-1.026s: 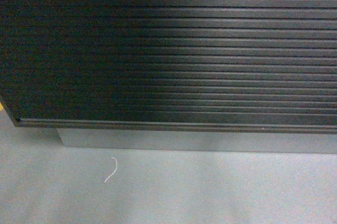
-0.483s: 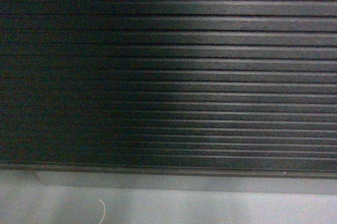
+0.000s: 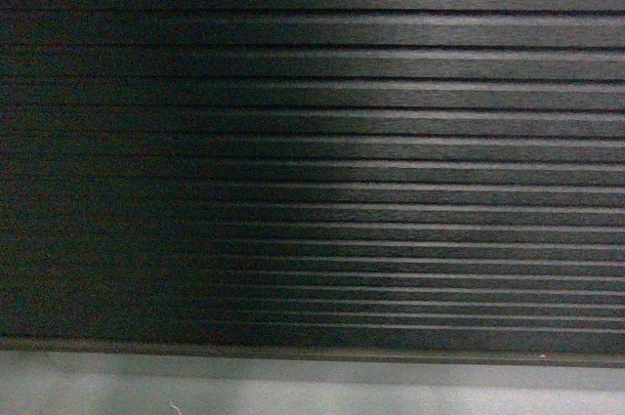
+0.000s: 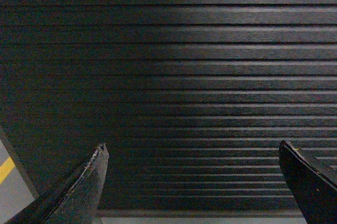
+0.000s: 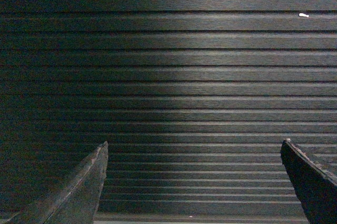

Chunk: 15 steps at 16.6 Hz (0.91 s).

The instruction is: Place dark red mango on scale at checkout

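Note:
The ribbed black front of the checkout [image 3: 322, 161] fills the head view, close up, with its grey base [image 3: 322, 386] as a strip along the bottom. The same ribbed front [image 4: 179, 76] fills the left wrist view and again [image 5: 179, 76] the right wrist view. My left gripper [image 4: 192, 147] is open, its two dark fingers far apart with nothing between them. My right gripper [image 5: 194, 146] is open too and holds nothing. The dark red mango and the scale are out of view. Neither gripper shows in the head view.
A yellow floor line [image 4: 6, 168] on grey floor shows at the lower left of the left wrist view, past the counter's corner. A small white speck [image 5: 304, 15] sits on a rib at the upper right of the right wrist view.
The counter front has grown larger and slid down in the head view. The grey floor and the white thread on it have almost left the bottom edge.

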{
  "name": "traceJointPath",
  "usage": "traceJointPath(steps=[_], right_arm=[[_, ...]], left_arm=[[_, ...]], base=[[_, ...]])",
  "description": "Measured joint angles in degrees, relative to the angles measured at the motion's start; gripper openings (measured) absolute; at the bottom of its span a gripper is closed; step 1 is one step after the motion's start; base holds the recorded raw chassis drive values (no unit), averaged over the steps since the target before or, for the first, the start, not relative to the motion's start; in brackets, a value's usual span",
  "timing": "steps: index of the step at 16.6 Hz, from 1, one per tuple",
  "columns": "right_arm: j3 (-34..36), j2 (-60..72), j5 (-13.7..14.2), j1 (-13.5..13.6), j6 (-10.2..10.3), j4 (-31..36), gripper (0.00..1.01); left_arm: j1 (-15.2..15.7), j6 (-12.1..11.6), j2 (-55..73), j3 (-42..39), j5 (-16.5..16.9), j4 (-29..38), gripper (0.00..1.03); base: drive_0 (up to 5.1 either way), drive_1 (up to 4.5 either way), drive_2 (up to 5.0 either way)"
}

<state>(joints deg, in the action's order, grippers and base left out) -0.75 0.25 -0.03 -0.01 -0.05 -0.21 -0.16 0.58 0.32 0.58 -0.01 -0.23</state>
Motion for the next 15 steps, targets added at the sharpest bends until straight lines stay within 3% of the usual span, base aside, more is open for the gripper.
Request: traceJointPath(steps=[15], right_arm=[[0.0, 0.0, 0.0, 0.0, 0.1, -0.1, 0.98]], left_arm=[[0.0, 0.0, 0.0, 0.0, -0.1, 0.0, 0.98]], base=[[0.0, 0.0, 0.0]])
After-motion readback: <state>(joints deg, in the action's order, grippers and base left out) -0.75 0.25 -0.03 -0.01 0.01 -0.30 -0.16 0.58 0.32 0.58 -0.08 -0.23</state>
